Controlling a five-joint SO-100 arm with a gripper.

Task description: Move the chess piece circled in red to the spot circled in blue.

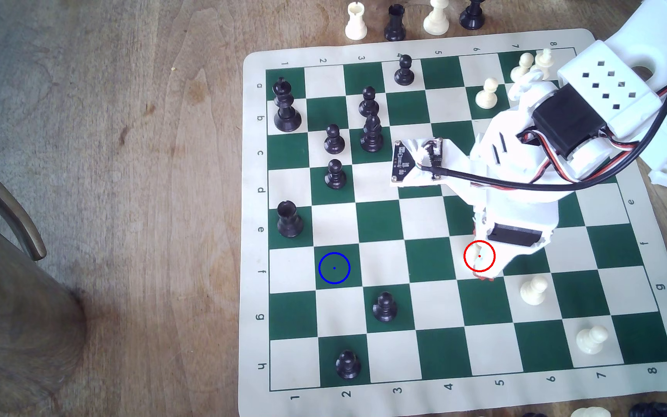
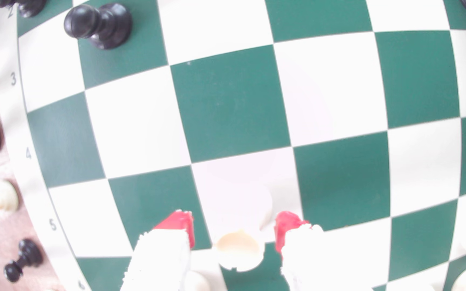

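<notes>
In the wrist view, the cream-white rook [image 2: 239, 251] stands with its notched top between my two red-tipped fingers [image 2: 180, 223], with a small gap on each side. My gripper [image 2: 234, 228] is open and straddles it. In the exterior view, the gripper [image 1: 480, 262] reaches down over the red circle, and the arm hides most of the rook there. The blue-ringed dark green square [image 1: 334, 268] lies several squares toward the exterior view's left in the same row, with nothing on it.
A black rook [image 1: 289, 220] stands just above and left of the blue ring. A black pawn [image 1: 384, 306] sits below and right of the ring, and a white pawn [image 1: 533, 289] stands close to the gripper. More black pieces [image 1: 371, 134] crowd the board's upper left, and spare pieces [image 1: 356, 22] line the table beyond the board.
</notes>
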